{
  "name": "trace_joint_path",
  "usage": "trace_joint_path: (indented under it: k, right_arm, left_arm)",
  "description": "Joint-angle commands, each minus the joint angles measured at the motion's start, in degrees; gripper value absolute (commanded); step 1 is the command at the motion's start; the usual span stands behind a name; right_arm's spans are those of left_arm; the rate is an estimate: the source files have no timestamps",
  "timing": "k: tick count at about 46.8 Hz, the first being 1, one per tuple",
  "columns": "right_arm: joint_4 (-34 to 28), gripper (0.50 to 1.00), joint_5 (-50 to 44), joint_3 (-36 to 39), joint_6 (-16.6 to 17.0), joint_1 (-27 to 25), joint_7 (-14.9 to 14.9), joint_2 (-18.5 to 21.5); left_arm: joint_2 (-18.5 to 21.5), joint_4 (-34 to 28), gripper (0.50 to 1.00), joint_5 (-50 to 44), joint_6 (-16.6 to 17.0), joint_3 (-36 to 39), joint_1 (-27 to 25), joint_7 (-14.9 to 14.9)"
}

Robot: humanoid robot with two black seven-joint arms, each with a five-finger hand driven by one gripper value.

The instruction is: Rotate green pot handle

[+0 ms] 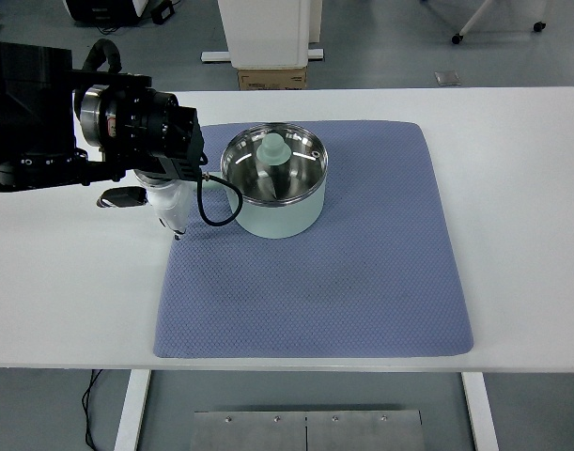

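In the head view, the left arm is reaching in over the white table, its bulky black wrist hiding most of the left hand. Only pale fingers are showing below the wrist, pointing down at the mat's left edge, and I cannot tell whether they are spread, pressed together or pinching anything. A thin black cable is looping from the wrist toward the pot. The right arm is not appearing at all.

The green pot is sitting just to the right of the hand, on the blue-grey mat. Its handle is not clearly showing; it may be lying on the pot's left side behind the hand, but this is only a guess.

Doing this step well is probably calling for steady sideways contact low on the handle, sweeping in an arc around the pot's centre so that the pot is turning rather than sliding off across the mat.

The pot is round and straight-walled, with a pale mint, smooth outer coat and a shiny steel inside that is throwing reflections. A mint knob-like piece is resting on top of its glass lid. The mat is looking soft and finely dimpled, likely giving some grip.
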Motion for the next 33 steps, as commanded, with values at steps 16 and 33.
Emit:
trace_joint_path:
  k: [16,33]
  right_arm:
    - [0.0,1.0,0.0,0.0,0.01,0.0,0.0,0.0]
    - [0.0,1.0,0.0,0.0,0.01,0.0,0.0,0.0]
  left_arm:
    - [-1.08,1.07,1.0,0.0,0.0,1.28,-0.02,0.0]
    - [-0.99,-2.17,1.0,0.0,0.0,-1.0,-0.46,0.0]
